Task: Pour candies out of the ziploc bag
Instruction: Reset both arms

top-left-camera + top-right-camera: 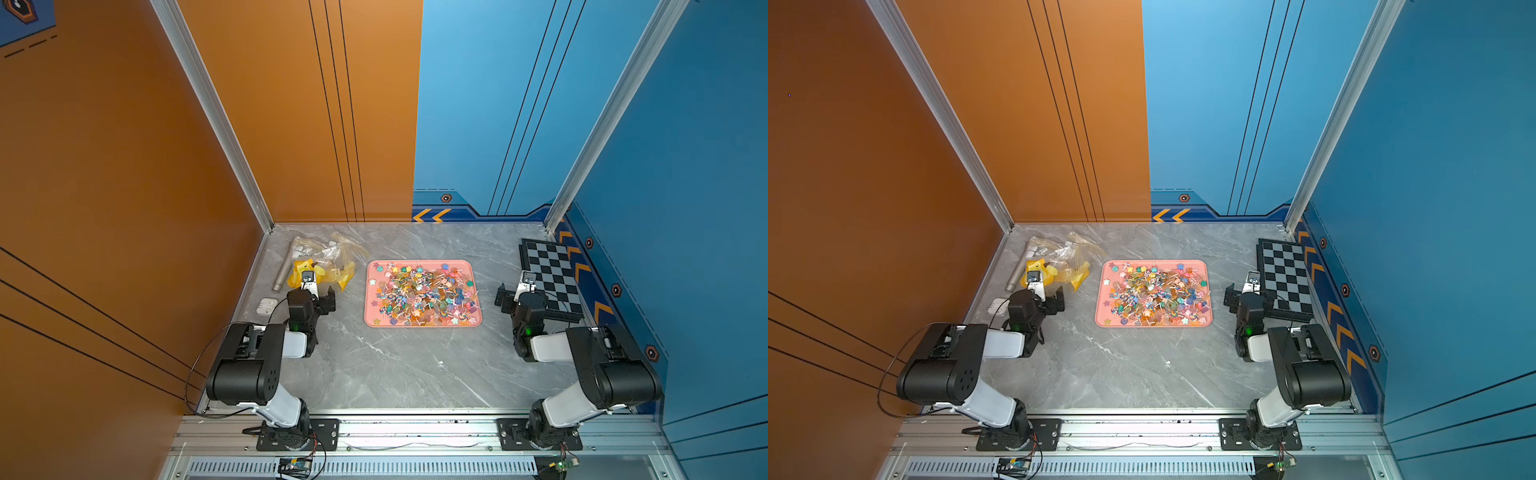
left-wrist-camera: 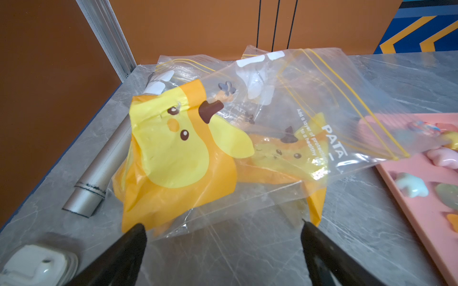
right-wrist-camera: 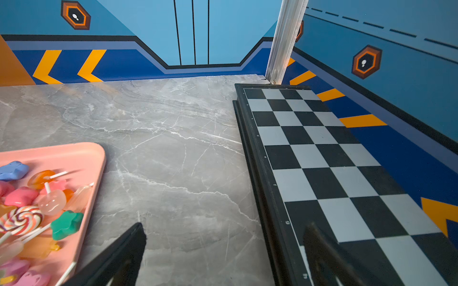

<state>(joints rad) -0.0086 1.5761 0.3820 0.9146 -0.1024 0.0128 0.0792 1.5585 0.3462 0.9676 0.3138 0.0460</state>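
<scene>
Left fingers [image 2: 128, 250] spread wide and empty, just short of the crumpled ziploc bag [image 2: 173, 153] lying on the tabletop [image 1: 395, 365]. Right fingers [image 3: 124, 252] equally wide and empty, at the edge of the chessboard [image 1: 552, 274]. Candies [image 1: 422, 293] lie heaped in the pink tray [image 1: 419, 324], mid-tabletop, beside the bag.

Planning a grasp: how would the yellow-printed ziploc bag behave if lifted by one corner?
Probably floppy: the ziploc bag is thin, creased film. Likely very light: the candies lie in the pink tray, none visibly inside. The glossy film may slip.
</scene>
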